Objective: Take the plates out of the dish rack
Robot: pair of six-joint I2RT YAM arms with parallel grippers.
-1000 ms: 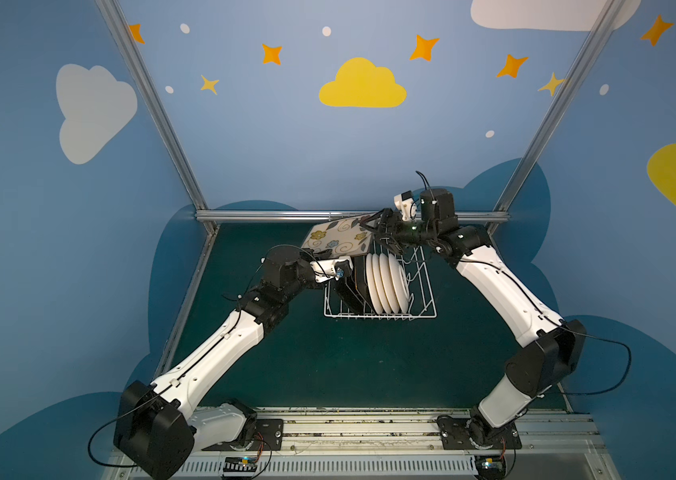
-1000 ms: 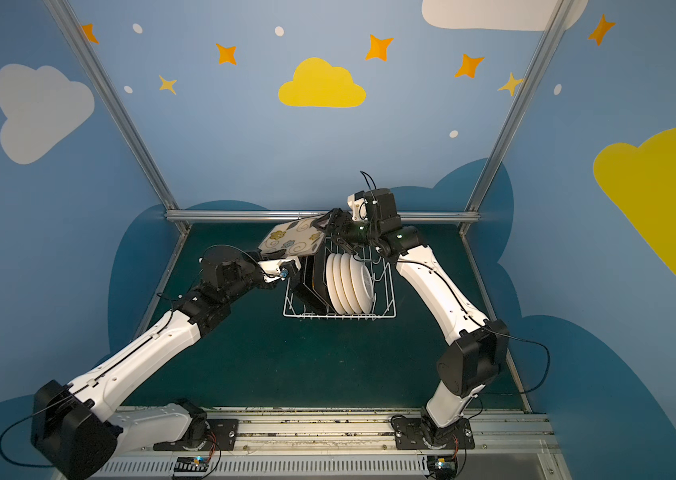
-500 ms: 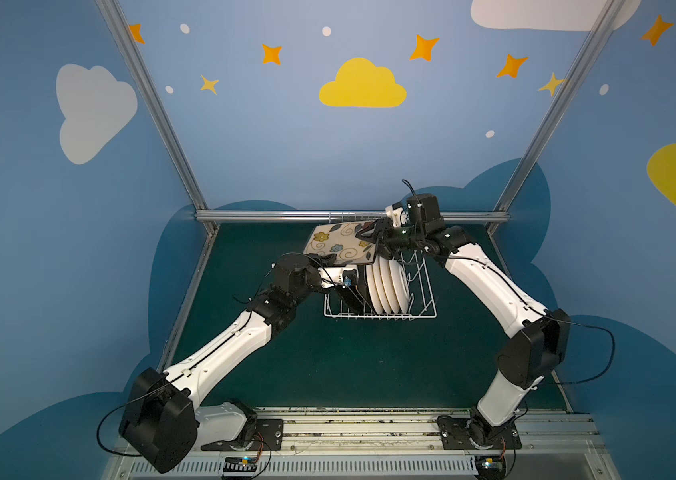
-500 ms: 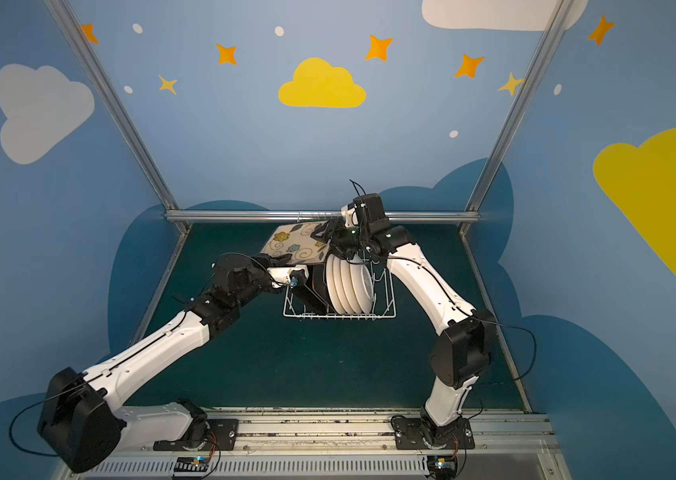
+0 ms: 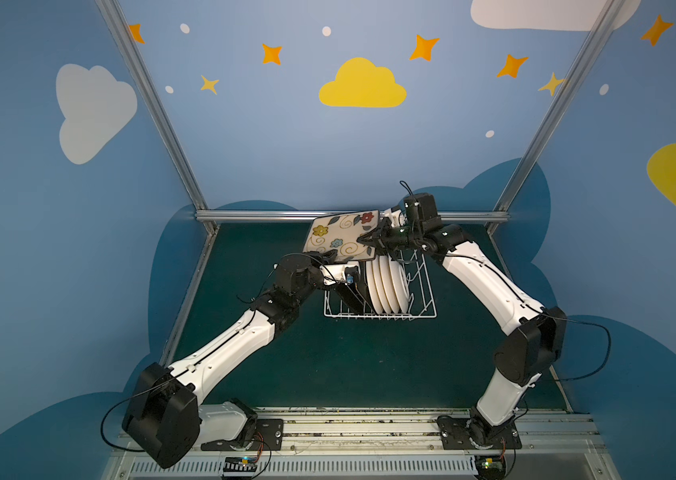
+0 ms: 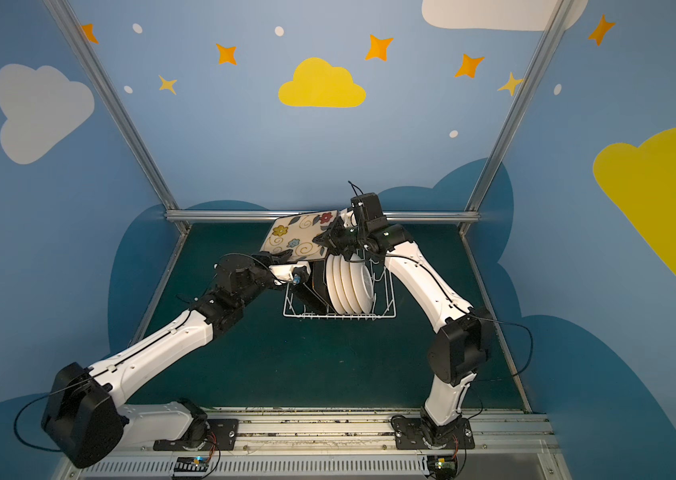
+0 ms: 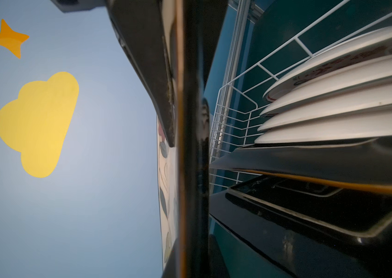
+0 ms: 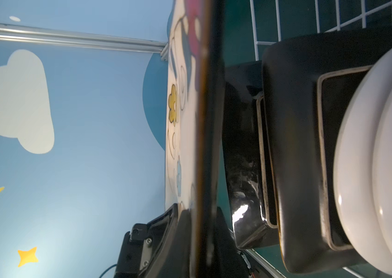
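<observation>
1. The dish rack [image 5: 377, 316] sits below both grippers. It holds two black-backed square plates [image 5: 350, 297] on edge, directly under the left gripper [image 5: 330, 254]. Four round white plates [image 5: 388, 286] are packed close beside them, under the right gripper [image 5: 370, 240]
2. The left gripper is clamped on the near edge of the floral plate [image 5: 342, 235], one finger over the cream face and one under the black back
3. The floral plate hangs above the rack, face up and tilted, spanning between the two grippers. It looks like glazed ceramic, so I judge it stiff, fairly heavy and slick, and liable to chip if it knocks the wire or the plates beneath
4. The right gripper is closed on the plate's right edge, beside the red flower. The raised rim seems the sensible hold, since the glossy flat middle gives fingers nothing to pinch
5. With two grips on one rigid plate, the arms probably must move together, or one must let go, to avoid twisting it
</observation>
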